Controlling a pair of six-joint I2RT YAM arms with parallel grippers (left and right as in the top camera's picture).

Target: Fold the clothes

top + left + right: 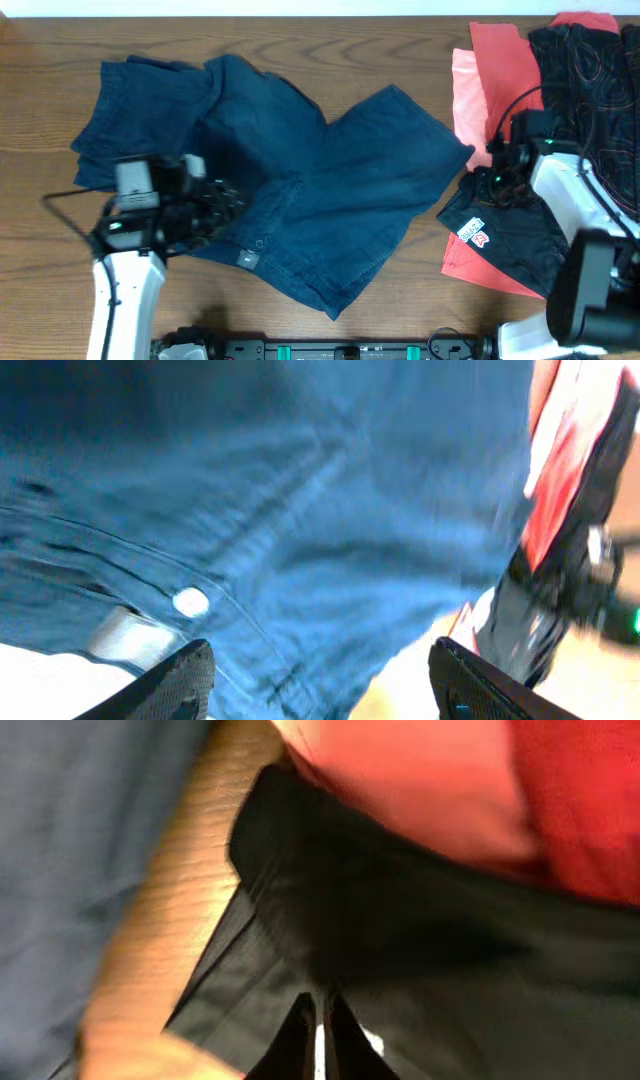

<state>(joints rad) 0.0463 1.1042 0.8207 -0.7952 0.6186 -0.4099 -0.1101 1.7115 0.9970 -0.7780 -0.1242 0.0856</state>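
Claw states: the left claw is released, its two dark fingertips set wide apart over the shorts. The right claw is clenched to a thin slit. It cannot be determined whether any cloth is pinched in it.

The shorts are dark navy, denim-like, and lie spread and creased on the wooden bench. One leg points up and to the right, and the other part is bunched in folds at the upper left. Stitched seams run across the fabric. A pale round button sits near the edge below the left claw, with a pale grey tab beside it. No writing can be read on either.

To the right of the shorts, and just beside the leg hem, lies a black garment under the right claw. It carries a white label with red marks, too small to read. Beyond the shorts' right leg, the coral-red shirts lie overlapped. A black grey-patterned garment lies farther right of these.
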